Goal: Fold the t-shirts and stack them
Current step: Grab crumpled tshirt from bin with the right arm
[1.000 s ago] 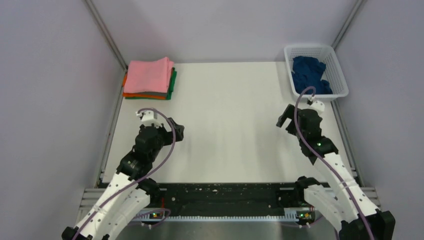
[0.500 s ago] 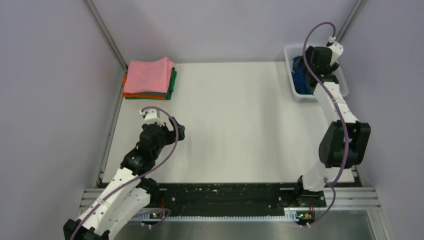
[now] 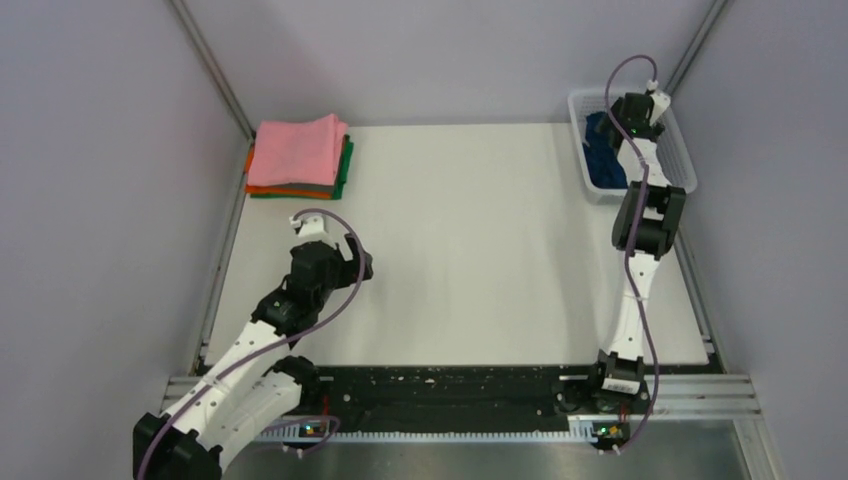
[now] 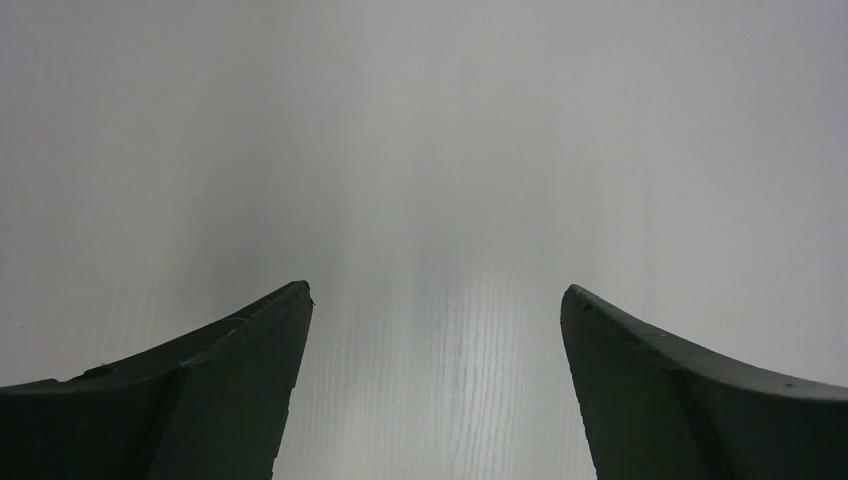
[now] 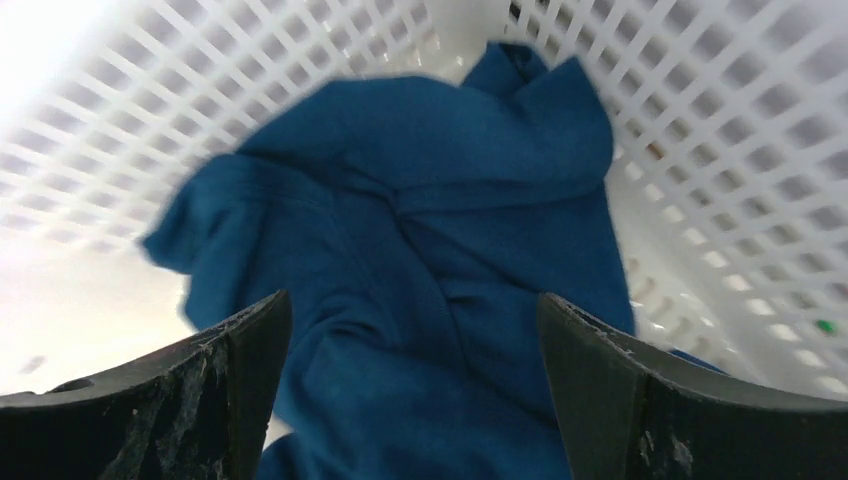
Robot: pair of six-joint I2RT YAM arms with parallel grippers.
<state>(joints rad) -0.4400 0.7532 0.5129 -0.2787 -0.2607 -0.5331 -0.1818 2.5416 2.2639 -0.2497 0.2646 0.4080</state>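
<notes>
A stack of folded t-shirts [image 3: 298, 155] lies at the table's back left, pink on top, with grey, orange and green edges below. A crumpled blue t-shirt [image 3: 603, 150] sits in the white mesh basket [image 3: 683, 160] at the back right. My right arm is stretched into the basket. In the right wrist view my right gripper [image 5: 412, 296] is open, its fingers wide apart just above the blue t-shirt [image 5: 430, 200]. My left gripper [image 3: 358, 265] hovers over the bare table left of centre. The left gripper [image 4: 436, 288] is open with nothing between its fingers.
The basket's mesh wall [image 5: 720, 120] surrounds the blue cloth closely on the far and right sides. Grey walls enclose the white table [image 3: 470, 230] on three sides. A black rail [image 3: 450, 390] runs along the near edge by the arm bases.
The right arm has swung from mid-table up to the back right and reached down into the basket over the blue t-shirt. The left arm has stayed almost where it was.
</notes>
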